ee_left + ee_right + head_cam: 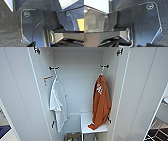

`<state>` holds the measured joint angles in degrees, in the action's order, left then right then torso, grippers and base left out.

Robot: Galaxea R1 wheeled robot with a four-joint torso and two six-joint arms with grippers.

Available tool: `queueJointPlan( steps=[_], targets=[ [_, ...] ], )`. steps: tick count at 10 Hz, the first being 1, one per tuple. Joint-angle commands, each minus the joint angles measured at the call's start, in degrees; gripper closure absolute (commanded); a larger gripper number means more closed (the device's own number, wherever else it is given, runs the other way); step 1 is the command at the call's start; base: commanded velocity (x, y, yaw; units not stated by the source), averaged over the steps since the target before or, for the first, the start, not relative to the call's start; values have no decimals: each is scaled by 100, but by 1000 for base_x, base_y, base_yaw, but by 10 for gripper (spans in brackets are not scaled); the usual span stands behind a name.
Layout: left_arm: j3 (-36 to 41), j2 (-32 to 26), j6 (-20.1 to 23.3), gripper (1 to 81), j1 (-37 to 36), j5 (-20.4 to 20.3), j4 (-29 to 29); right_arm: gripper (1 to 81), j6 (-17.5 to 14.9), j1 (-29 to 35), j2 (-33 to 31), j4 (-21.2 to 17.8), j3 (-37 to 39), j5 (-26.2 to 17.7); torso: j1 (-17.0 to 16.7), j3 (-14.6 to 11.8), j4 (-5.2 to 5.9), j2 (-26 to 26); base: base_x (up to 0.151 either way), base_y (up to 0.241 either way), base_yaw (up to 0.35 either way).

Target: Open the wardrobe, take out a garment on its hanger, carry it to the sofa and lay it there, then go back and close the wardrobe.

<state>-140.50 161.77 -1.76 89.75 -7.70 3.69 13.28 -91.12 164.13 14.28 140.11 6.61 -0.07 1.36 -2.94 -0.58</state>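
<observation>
The head view faces the wardrobe [80,84] with both doors swung open; the door panels run off the picture at both sides and the top, and the cabinet floor is cut off at the bottom edge.

Left to right inside:
- A short orange bar [48,78] projects from the left inner wall; what it is cannot be made out.
- A white T-shirt [58,103] hangs from a dark hook fitting [54,68] at the upper left. Its hanger is hard to resolve.
- A box of mixed coloured items [72,137] sits at the bottom, partly cut off; its contents are illegible.
- A white shelf [86,120] stands low at the right of the interior.
- The garment [101,103], rust-orange with a white print near the chest, hangs from the upper right hook fitting [104,66]. The lettering cannot be read. Its lower hem rests on the shelf.

The wrist views show what the head view does not: dark wood-grain flooring [8,25] beneath the robot's own dark plates. Whether the left claw or the right claw is apart or together cannot be told from either wrist view.
</observation>
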Motion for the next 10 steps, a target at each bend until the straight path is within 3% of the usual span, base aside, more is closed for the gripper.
queueJointPlan(
  steps=[1,6,10],
  targets=[
    [31,-92,9,10,-234,261,70,10,-9,221,-10,58,24,-239,7,0,0,0,0,0,0],
    [31,-92,9,10,-234,261,79,10,-9,204,-10,84,24,-230,7,0,0,0,0,0,0],
    [31,-83,9,10,-225,269,79,10,-9,195,-1,93,24,-230,7,-5,0,-9,77,0,0]
  ],
)
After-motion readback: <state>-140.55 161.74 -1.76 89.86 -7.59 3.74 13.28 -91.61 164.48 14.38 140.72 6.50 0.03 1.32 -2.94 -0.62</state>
